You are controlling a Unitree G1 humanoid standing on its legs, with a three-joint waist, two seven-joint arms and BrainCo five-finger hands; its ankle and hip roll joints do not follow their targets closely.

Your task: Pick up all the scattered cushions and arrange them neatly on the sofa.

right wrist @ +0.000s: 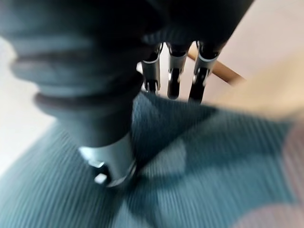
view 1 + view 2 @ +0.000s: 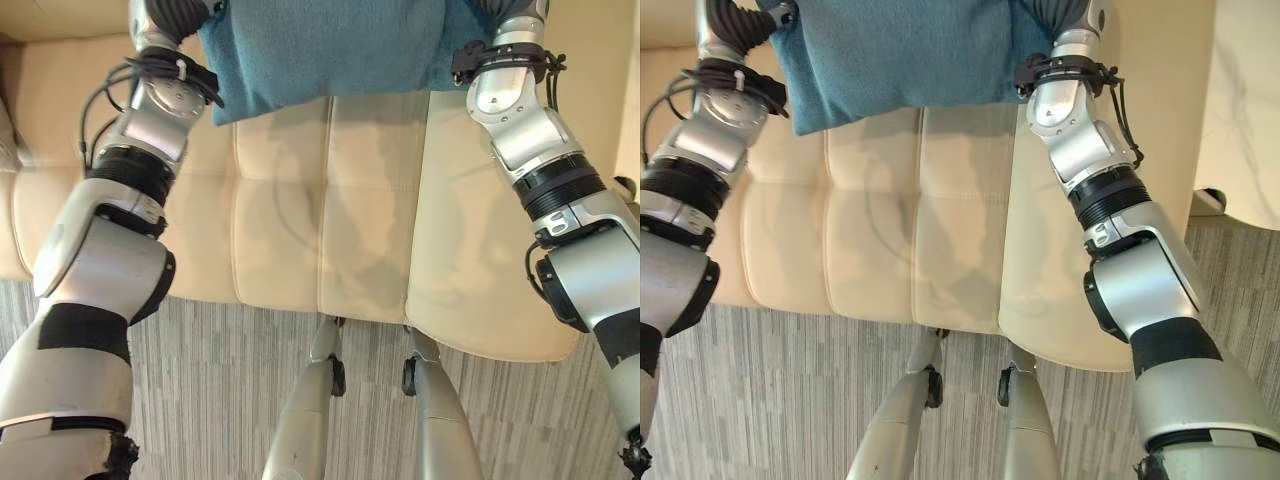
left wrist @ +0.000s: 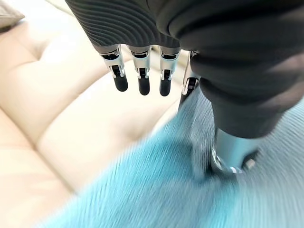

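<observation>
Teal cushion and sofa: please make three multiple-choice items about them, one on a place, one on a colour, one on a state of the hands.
1. Where is the teal cushion?
A. On the grey floor
B. Held above the sofa seat, between the two arms
C. Lying under the sofa

2. What colour is the sofa?
A. Cream
B. Black
C. Red

3. How does the left hand meet the cushion?
A. It hangs far from it
B. Fingers straight, thumb pressed on the cloth
C. It holds a cup instead

Key: 1 B, the eye views show it up between both wrists, over the seat. 2 A, the seat panels are pale cream. 3 B, the left wrist view shows straight fingers; the right hand looks alike.
</observation>
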